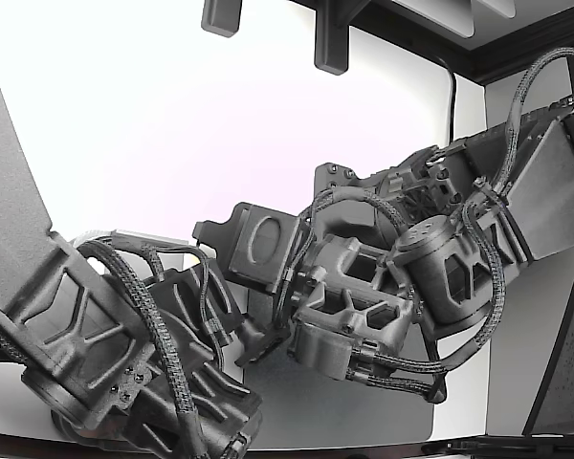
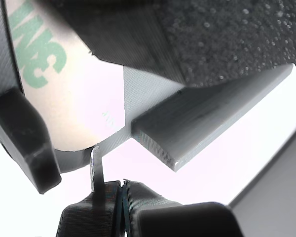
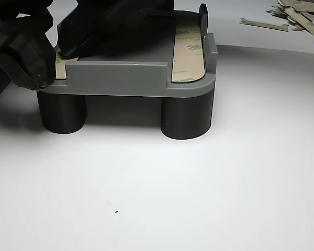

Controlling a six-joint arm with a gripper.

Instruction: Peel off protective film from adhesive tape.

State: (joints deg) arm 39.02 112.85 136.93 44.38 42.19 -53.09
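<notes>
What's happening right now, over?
Gripper shut, tip at tape strip's edge. Second tape strip on the fixture untouched. Peeled scraps lie clear, nothing blocking.

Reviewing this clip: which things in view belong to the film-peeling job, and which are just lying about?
In the job:
- grey fixture on dark legs
- tape strip with green print, lying in the fixture
- second strip, close in the wrist view
- claw, at the fixture's edge by that strip

Lying about:
- pile of peeled film scraps at the far right of the other view
- white table
</notes>
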